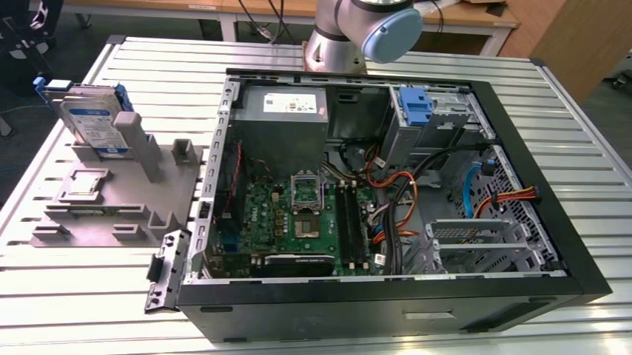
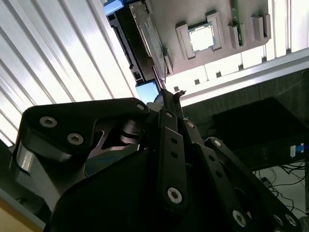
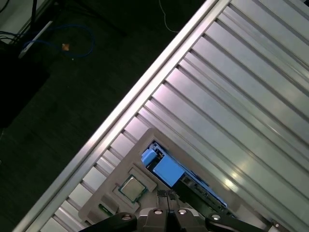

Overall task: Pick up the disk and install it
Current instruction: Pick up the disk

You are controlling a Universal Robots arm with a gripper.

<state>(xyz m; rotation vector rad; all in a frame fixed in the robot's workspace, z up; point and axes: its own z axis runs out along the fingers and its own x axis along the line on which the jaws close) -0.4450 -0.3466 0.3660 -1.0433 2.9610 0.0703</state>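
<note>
Exterior view: my arm [image 1: 371, 26] shows as a grey joint with a pale blue cap, rising at the far edge of the ribbed metal worktop [image 1: 59, 296], just behind the open computer case [image 1: 395, 296].

Both wrist views: my tool [image 2: 170, 94] [image 3: 166, 193] points down at the worktop from well above. Its dark linkage bars run together to two slim fingertips [image 3: 162, 194] that lie pressed together with nothing between them. The tips hang over the grey fixture [image 2: 193, 19] [image 3: 145, 139], near the worktop's edge, with the dark floor [image 3: 58, 121] beyond.

The disk [image 1: 94, 118] stands upright on edge in a slot of this fixture [image 1: 118, 200], on the exterior view's left and well apart from the case. Its white-and-blue label faces the exterior camera, and its blue carrier frame shows along the top and sides. From above, the disk [image 2: 142, 34] [image 3: 169, 173] appears edge-on, with the blue frame brightest at its end. My tool does not touch it.

A square processor chip [image 1: 87, 183] [image 2: 201, 37] [image 3: 133, 188] lies flat in a recess of the fixture beside the disk.

Inside the case, a blue bracket [image 1: 415, 103] sits on the metal drive cage at the far side, well apart from the grey power-supply box [image 1: 284, 107].
</note>
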